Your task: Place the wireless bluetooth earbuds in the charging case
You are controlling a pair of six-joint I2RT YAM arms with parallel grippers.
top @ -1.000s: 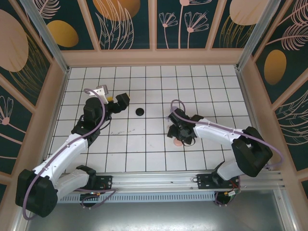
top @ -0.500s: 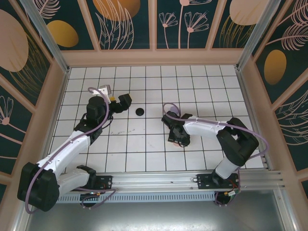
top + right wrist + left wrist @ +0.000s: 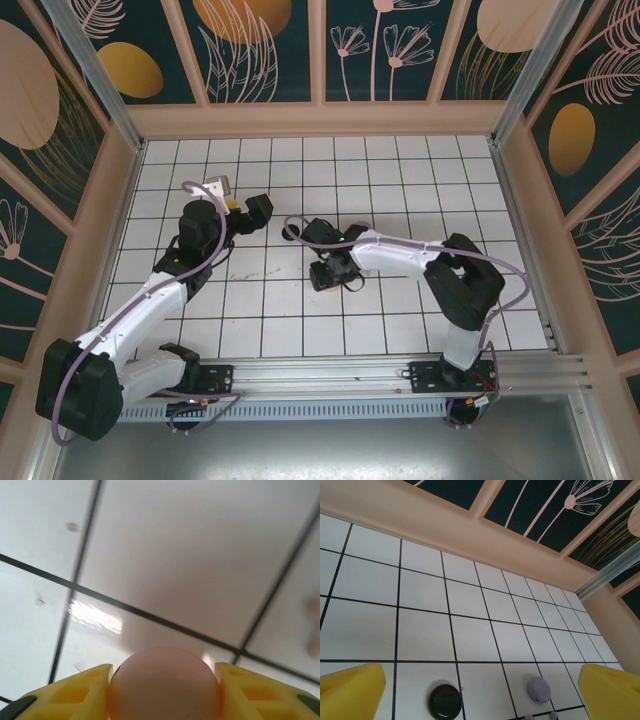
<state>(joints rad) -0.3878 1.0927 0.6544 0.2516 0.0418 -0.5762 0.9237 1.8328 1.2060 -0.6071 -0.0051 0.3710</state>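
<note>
My right gripper [image 3: 164, 692] is shut on a round pinkish-tan charging case [image 3: 164, 677], which sits between its yellow fingers [image 3: 75, 690] just above the tiles. From above, that gripper [image 3: 325, 272] is near the table's middle. My left gripper [image 3: 480, 692] is open with nothing between its fingers and hovers at the left [image 3: 250, 213]. Beyond its fingertips lie a closed black case [image 3: 445, 701] and a closed lavender case [image 3: 539, 689]. Two tiny lavender earbuds [image 3: 552, 714] sit at the bottom edge. Blurred pinkish shapes [image 3: 314, 630], perhaps earbuds, lie to the right of the held case.
The white gridded table [image 3: 300, 170] is fenced by a tan rim [image 3: 320, 120] and patterned walls on three sides. The right arm [image 3: 440, 265] stretches leftward across the middle. A metal rail [image 3: 330, 375] runs along the near edge.
My right arm has swung left from the right-centre tiles to the table's middle, its jaws closing on the pinkish-tan case. The left arm has barely moved.
</note>
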